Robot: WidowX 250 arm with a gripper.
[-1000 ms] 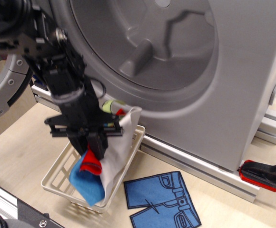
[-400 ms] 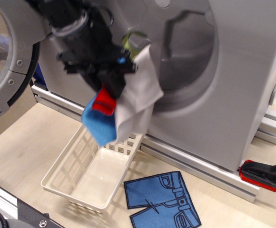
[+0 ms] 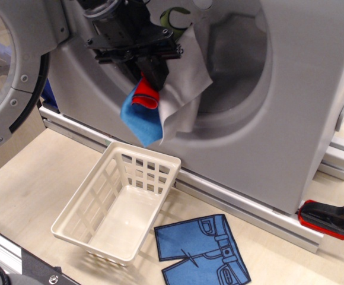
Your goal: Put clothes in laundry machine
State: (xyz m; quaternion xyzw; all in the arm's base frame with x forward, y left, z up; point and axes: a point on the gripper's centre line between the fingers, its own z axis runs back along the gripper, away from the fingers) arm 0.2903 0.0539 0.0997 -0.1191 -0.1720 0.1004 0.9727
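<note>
My black gripper [image 3: 150, 76] is shut on the clothes [image 3: 163, 98], a bundle of thin felt pieces: blue and red hanging lowest, white-grey to the right, a bit of light green at the top. It holds them in the air in front of the lower left rim of the drum recess of the grey laundry machine [image 3: 302, 89]. The machine's round door [image 3: 12, 71] stands open at the left. The bundle hangs above the white basket.
A small white slotted basket [image 3: 115, 208] sits empty on the wooden table below the gripper. A flat blue jeans-shaped piece [image 3: 201, 250] lies on the table in front. A red and black clamp [image 3: 332, 218] lies at the right by the machine's metal rail.
My gripper has lifted the clothes out of the white basket, up and to the right, to the front of the drum opening. The basket is now empty.
</note>
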